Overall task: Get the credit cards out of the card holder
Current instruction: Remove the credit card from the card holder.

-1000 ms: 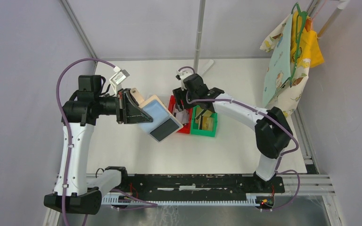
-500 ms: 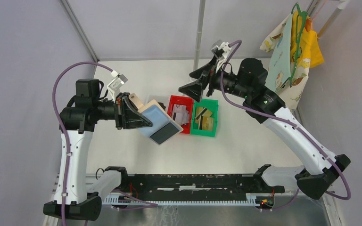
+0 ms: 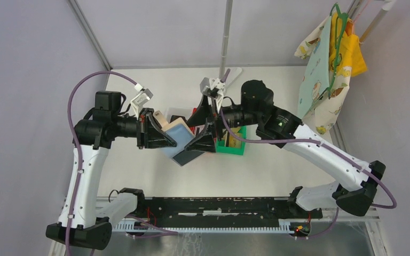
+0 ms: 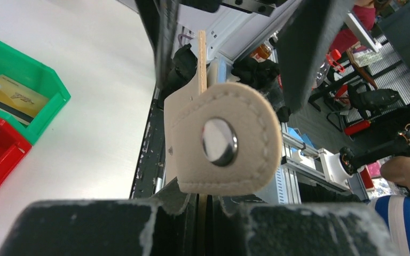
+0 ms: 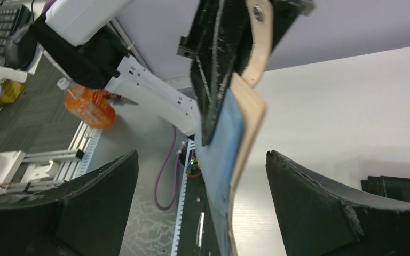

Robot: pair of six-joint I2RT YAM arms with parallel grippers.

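Note:
My left gripper [image 3: 163, 137] is shut on the tan card holder [image 3: 177, 140] and holds it above the table, open, its light blue inside up and a dark panel at its lower end. In the left wrist view the snap-button flap [image 4: 220, 141] stands above my shut left gripper [image 4: 208, 213]. My right gripper [image 3: 202, 129] is open and straddles the holder's free end. In the right wrist view the holder [image 5: 224, 149] hangs edge-on between the open fingers [image 5: 85, 208] without touching them. A gold credit card [image 4: 13, 92] lies in the green bin [image 4: 50, 93].
The green bin [image 3: 234, 145] and a red bin [image 4: 0, 154] stand side by side mid-table, the red one mostly hidden under my right gripper in the top view. Cloths on a hanger [image 3: 331, 58] hang at the back right. A pole [image 3: 226, 37] stands at the back.
My right arm has swung from the back over the bins up to the holder, its open jaws now around the holder's end. My left arm has shifted slightly right with the holder.

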